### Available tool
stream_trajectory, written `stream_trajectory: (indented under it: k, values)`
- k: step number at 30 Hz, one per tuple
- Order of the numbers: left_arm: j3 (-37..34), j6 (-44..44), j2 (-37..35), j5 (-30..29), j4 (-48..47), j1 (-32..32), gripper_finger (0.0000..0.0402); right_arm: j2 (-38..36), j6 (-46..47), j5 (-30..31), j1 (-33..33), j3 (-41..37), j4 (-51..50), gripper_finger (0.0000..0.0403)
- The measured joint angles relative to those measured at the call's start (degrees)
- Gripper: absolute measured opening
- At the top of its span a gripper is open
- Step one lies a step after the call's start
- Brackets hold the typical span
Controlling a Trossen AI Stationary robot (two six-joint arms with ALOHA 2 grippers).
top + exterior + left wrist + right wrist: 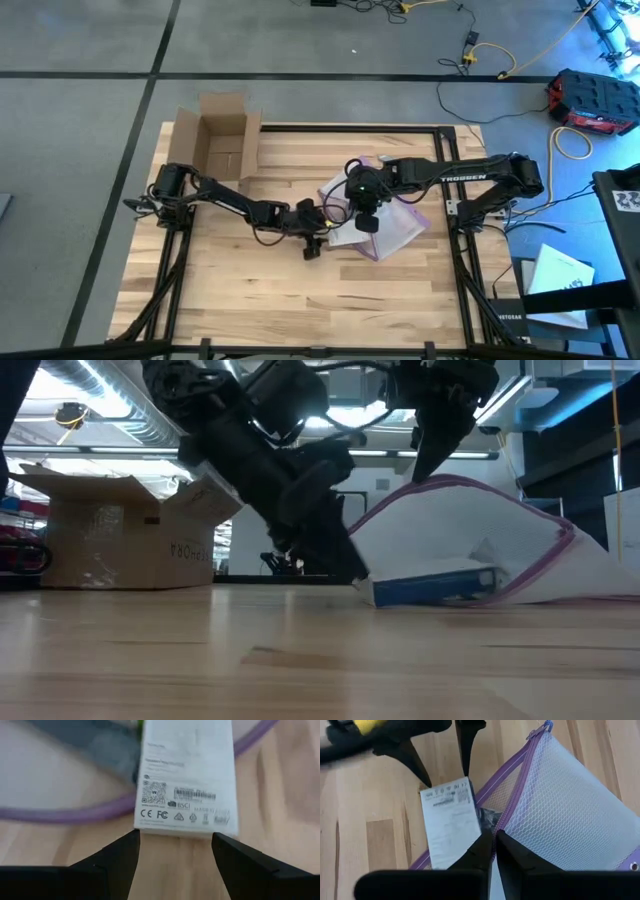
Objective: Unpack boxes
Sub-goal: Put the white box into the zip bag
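A clear mesh bag (392,226) with a purple zip edge lies mid-table, its mouth toward the left. My right gripper (493,832) is shut on that edge and holds it up as an arch (470,485). A white printed carton (187,780) sticks out of the mouth and lies flat on the wood. My left gripper (175,840) is open, with its fingertips (427,784) at the two corners of the carton's outer end. The brown cardboard box (222,140) stands open at the far left corner, away from both grippers. My left gripper has its fingertips at the corners of the carton's outer end (175,831), slanting down from the table's left; I cannot tell whether they touch it. My right gripper pinches the upper lip of the bag's purple zip edge (507,812) between its two fingers from above. The lip is raised and the bag's underside stays on the table.
The cardboard box shows black lettering on its side (185,548), with its flaps spread. A dark item (487,817) lies inside the bag's mouth beside the carton. Bare wood (300,300) stretches along the near side. The table frame's black rails (460,270) run along both sides.
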Motion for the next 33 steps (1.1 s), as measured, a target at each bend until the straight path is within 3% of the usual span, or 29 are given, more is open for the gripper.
stream_trajectory:
  k: [13,18,22,24,29,33]
  values:
    - [0.04,1.12,-0.05,-0.54,2.12,0.08,0.0234,0.0,-0.02,0.0,0.02,0.0,-0.01,0.001]
    - [0.02,-3.86,-2.15,-9.5,-1.09,0.44,0.0234,0.0,-0.01,-0.01,0.02,0.0,0.0,0.001]
    - [0.04,-6.61,-4.1,-9.85,-2.33,1.19,0.0234,0.0,0.0,0.0,0.02,0.0,0.03,0.001]
    - [0.02,-7.56,-5.76,-7.02,-2.98,0.73,0.0234,0.0,-0.02,0.0,0.02,0.0,0.03,0.001]
    - [0.05,-2.91,-7.33,8.84,-4.96,-2.98,0.0234,0.0,-0.02,0.0,0.02,0.0,0.03,0.001]
    - [0.07,1.12,-5.84,10.92,-7.6,-6.28,0.0234,0.0,-0.02,0.0,0.02,0.0,0.03,0.001]
